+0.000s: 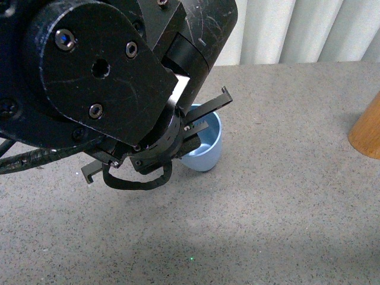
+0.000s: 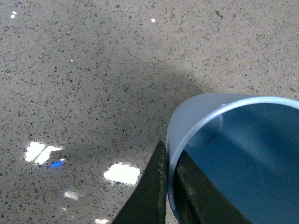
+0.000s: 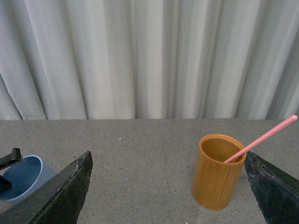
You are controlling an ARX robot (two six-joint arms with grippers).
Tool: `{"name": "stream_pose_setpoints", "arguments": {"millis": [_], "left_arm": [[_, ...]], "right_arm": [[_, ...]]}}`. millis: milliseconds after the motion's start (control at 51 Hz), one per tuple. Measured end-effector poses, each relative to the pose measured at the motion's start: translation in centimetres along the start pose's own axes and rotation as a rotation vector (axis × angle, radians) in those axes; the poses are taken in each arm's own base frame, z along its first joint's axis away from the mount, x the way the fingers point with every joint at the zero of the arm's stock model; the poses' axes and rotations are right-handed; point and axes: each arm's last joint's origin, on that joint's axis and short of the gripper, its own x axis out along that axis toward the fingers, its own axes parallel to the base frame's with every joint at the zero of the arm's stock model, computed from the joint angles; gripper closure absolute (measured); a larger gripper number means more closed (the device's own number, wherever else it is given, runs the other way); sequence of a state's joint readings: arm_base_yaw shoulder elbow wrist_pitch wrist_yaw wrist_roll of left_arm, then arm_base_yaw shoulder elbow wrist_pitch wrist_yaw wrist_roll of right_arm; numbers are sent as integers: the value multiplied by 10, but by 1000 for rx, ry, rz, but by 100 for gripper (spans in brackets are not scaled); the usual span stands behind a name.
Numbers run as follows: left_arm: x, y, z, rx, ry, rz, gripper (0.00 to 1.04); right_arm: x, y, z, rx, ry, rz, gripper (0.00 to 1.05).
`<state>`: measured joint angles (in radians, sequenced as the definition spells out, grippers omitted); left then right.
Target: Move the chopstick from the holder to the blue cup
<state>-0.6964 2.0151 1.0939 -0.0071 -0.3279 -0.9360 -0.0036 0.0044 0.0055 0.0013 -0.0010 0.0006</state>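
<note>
Leftmost, the left arm [image 1: 89,77] fills much of the front view, reaching down to the cup [image 1: 206,151] on the speckled grey table [image 1: 285,208]. Its wrist camera shows the left gripper [image 2: 171,153] pinched narrow on the cup's rim, with one finger [image 2: 149,196] against the outer wall and the other inside. Well apart to the right, the holder [image 3: 217,172] stands upright on the table, cut off by the edge of the front view. The pink chopstick [image 3: 264,137] sits in the holder, leaning on its rim with its upper end pointing away from the cup. The right gripper [image 3: 167,161] is spread wide and holds nothing. In its wrist view, its two fingers [image 3: 60,191] frame only the holder, and a pale curtain [image 3: 149,56] hangs behind the table.
</note>
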Motion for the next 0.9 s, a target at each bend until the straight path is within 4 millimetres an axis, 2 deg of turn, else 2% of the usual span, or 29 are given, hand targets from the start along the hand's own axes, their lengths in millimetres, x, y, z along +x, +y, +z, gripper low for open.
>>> {"name": "stream_pose_setpoints", "arguments": {"millis": [157, 216, 392, 706, 745, 824, 863, 902], "left_arm": [[-1, -3, 0, 17, 2, -9, 101], [-1, -3, 0, 20, 4, -13, 94], [-2, -6, 0, 27, 4, -19, 69], [-16, -15, 10, 29, -23, -51, 5], [-17, -15, 11, 52, -56, -53, 7], [-15, -7, 11, 133, -330, -63, 17], [-19, 9, 11, 184, -481, -47, 24], [-30, 34, 11, 245, -615, -73, 34]], "right_arm": [[0, 0, 0, 0, 0, 0, 9], [0, 0, 0, 0, 0, 0, 9], [0, 0, 0, 0, 0, 0, 9], [0, 0, 0, 0, 0, 0, 9], [0, 0, 0, 0, 0, 0, 9], [0, 0, 0, 0, 0, 0, 9], [0, 0, 0, 0, 0, 2, 9], [0, 0, 0, 0, 0, -2, 9]]}}
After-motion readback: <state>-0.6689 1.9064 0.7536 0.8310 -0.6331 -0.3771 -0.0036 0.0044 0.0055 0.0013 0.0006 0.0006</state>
